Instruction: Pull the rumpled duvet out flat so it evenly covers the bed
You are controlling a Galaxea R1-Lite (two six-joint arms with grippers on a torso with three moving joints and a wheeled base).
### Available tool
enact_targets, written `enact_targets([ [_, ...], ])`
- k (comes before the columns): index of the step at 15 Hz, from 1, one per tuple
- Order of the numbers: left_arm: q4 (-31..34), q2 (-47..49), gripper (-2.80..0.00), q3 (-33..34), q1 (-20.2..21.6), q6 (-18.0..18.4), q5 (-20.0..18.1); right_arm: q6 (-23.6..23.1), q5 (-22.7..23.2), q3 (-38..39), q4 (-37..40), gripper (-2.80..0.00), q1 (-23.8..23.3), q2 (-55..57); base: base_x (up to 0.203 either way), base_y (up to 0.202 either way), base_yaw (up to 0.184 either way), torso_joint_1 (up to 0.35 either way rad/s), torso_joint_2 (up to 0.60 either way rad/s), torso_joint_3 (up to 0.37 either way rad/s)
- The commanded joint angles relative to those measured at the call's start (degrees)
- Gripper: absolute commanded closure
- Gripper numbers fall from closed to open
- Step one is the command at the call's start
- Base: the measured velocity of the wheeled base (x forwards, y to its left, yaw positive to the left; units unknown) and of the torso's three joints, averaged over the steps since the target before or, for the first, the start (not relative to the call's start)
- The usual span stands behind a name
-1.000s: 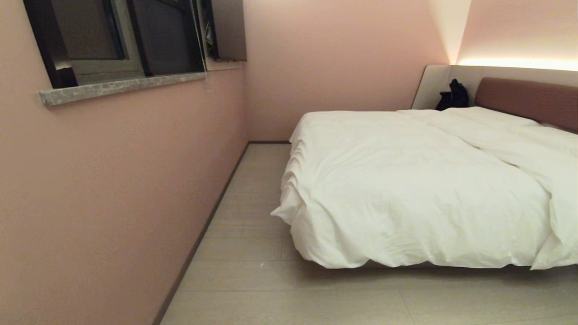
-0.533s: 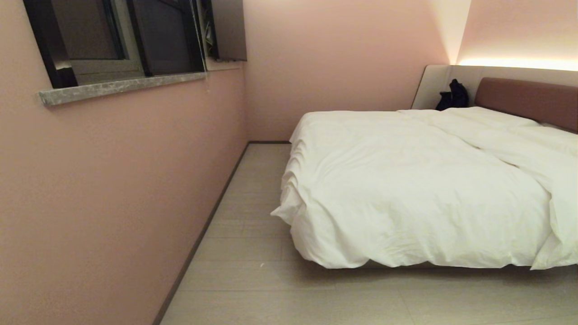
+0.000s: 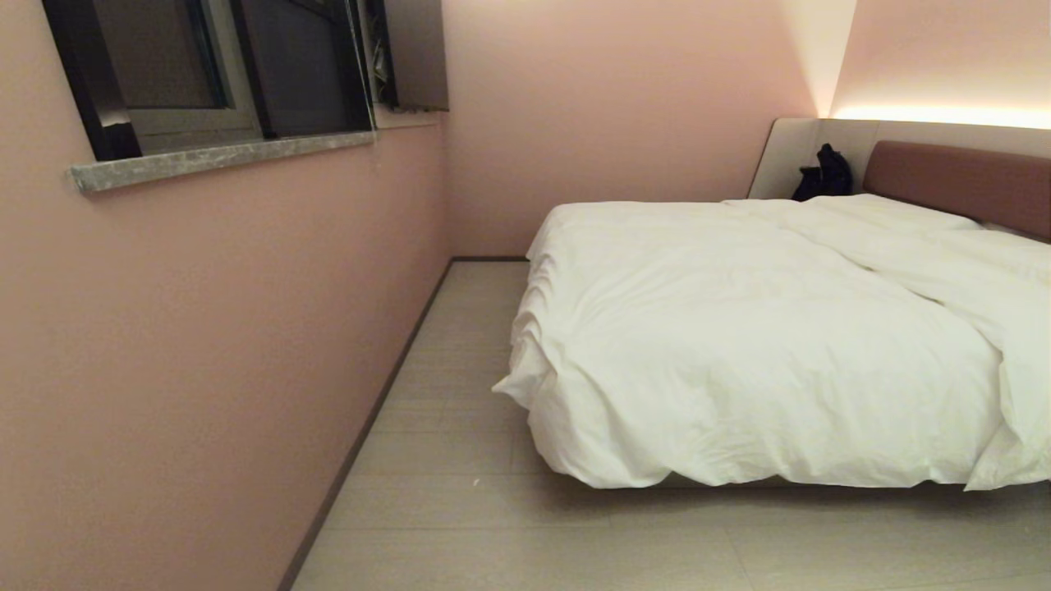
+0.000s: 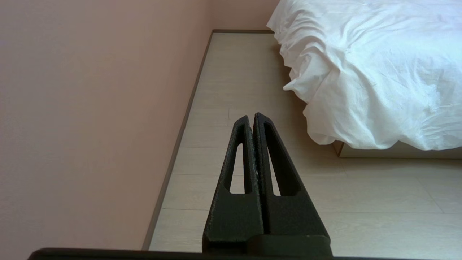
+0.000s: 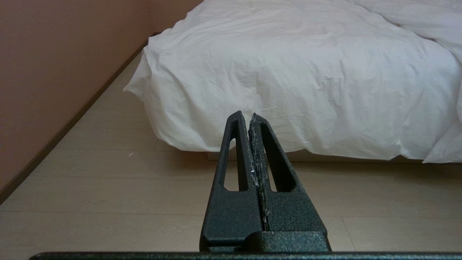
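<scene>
The white puffy duvet [image 3: 739, 345] lies over the bed [image 3: 956, 185], draped past the foot end and the left corner, with folds bunched along its left side. It also fills the far side of the left wrist view [image 4: 375, 72] and the right wrist view [image 5: 306, 72]. A strip of the bed's base [image 5: 325, 156] peeks out under the hem. My left gripper [image 4: 251, 116] is shut and empty, over the floor short of the bed's corner. My right gripper [image 5: 245, 115] is shut and empty, facing the foot end from a distance. Neither arm shows in the head view.
A pink wall [image 3: 205, 345] with a stone window sill [image 3: 222, 160] runs along the left, leaving a narrow floor aisle [image 3: 460, 345] beside the bed. A dark bag [image 3: 823, 174] sits by the headboard. Pale floorboards [image 3: 657, 542] stretch before the bed's foot.
</scene>
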Motion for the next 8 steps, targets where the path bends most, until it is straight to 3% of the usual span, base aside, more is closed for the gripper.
enact_targets([
  [1, 0.03, 0.01, 0.00, 0.00, 0.00, -0.01, -0.02, -0.29, 0.12, 0.00, 0.00, 0.00, 0.02, 0.07, 0.000, 0.000, 0.000, 0.000, 0.00, 0.000],
  [8, 0.03, 0.09, 0.00, 0.00, 0.00, -0.04, -0.02, -0.07, 0.03, 0.00, 0.00, 0.00, 0.02, -0.01, 0.000, 0.000, 0.000, 0.000, 0.00, 0.000],
])
